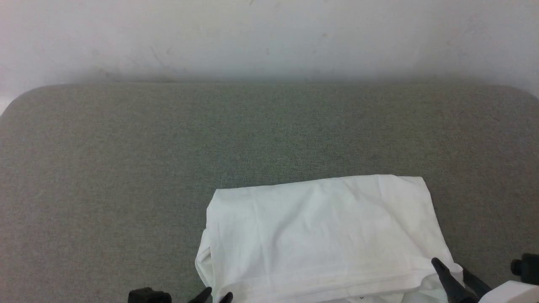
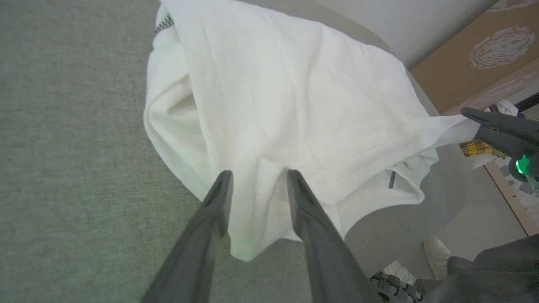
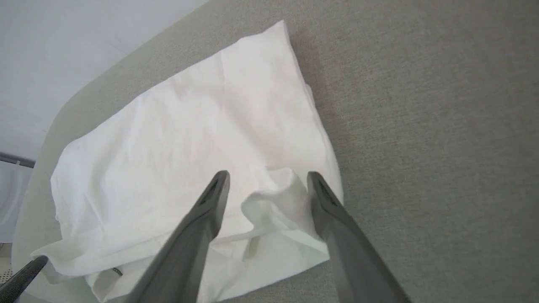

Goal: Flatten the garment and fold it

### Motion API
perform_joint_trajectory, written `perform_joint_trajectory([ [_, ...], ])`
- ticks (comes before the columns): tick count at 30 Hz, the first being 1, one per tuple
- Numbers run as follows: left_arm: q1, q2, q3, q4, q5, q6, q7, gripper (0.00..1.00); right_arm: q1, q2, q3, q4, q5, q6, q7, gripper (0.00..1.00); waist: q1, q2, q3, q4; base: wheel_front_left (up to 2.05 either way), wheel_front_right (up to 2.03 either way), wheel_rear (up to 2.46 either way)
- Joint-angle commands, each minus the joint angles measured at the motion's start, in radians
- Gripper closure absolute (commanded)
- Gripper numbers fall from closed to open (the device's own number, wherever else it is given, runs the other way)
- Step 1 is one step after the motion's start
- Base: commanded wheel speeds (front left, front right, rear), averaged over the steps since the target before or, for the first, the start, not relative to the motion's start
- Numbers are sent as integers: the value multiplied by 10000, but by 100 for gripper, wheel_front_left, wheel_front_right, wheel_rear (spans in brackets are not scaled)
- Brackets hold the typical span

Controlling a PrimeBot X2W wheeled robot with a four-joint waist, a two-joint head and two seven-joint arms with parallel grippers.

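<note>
A grey-green, felt-like table (image 1: 126,168) with rounded far corners meets a pale wall (image 1: 269,38) marked by faint scuffs. In the left wrist view a brown cardboard box (image 2: 463,71) stands beyond the table's edge (a white fingerprint-like swirl (image 2: 501,46) is printed on it). Yellow checked cloth (image 2: 480,148) lies near it, and what looks like a white shoe (image 2: 436,251) rests on the pale floor (image 2: 484,219).

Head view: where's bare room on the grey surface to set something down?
Free: the grey surface between the garment and the wall, and the wide stretch left of the garment. Crowded: the near edge, with the left gripper and right gripper at the garment's corners.
</note>
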Motion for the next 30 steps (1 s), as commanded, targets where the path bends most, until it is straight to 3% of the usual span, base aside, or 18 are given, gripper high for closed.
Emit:
perform_joint_trajectory([
  [1, 13, 16, 114, -53, -110, -26, -83, 0, -65, 14, -49, -217, 106, -6, 58, 0, -1, 0, -6, -20, 0, 0, 0],
  [5, 401, 185, 768, -700, -653, 227, -470, 0, 53, 14, -488, -980, 490, -6, 417, 0, -1, 0, -7, -55, 0, 0, 0],
  [9, 625, 355, 1867, -1597, -488, 992, -976, 0, -46, 14, -1214, -1340, 385, -6, 352, 0, -1, 0, 96, -14, 0, 0, 0],
  [14, 549, 46, 3200, -2432, 1494, 2331, -1157, 0, -479, 14, -1367, -1029, -429, -6, 214, 0, -1, 0, 336, 107, 0, 0, 0],
  [19, 708, -820, 4233, -2886, 3804, 3071, -1163, 0, -984, 14, -1095, -289, -1133, -6, 178, 0, -1, 0, 565, 269, 0, 0, 0],
  [22, 827, -1099, 4410, -2868, 4364, 3124, -1164, 0, -1186, 14, -985, 37, -1466, -6, 202, 0, -1, 0, 650, 356, 0, 0, 0],
  [23, 916, -1378, 4537, -2826, 4630, 3036, -1165, 0, -1386, 14, -889, 355, -1663, -6, 221, 0, -1, 0, 730, 453, 0, 0, 0],
  [30, 971, -1824, 4764, -2512, 4995, 2370, -1166, 0, -1944, 14, -845, 1669, -2041, -6, 109, 0, -1, 0, 943, 869, 0, 0, 0],
])
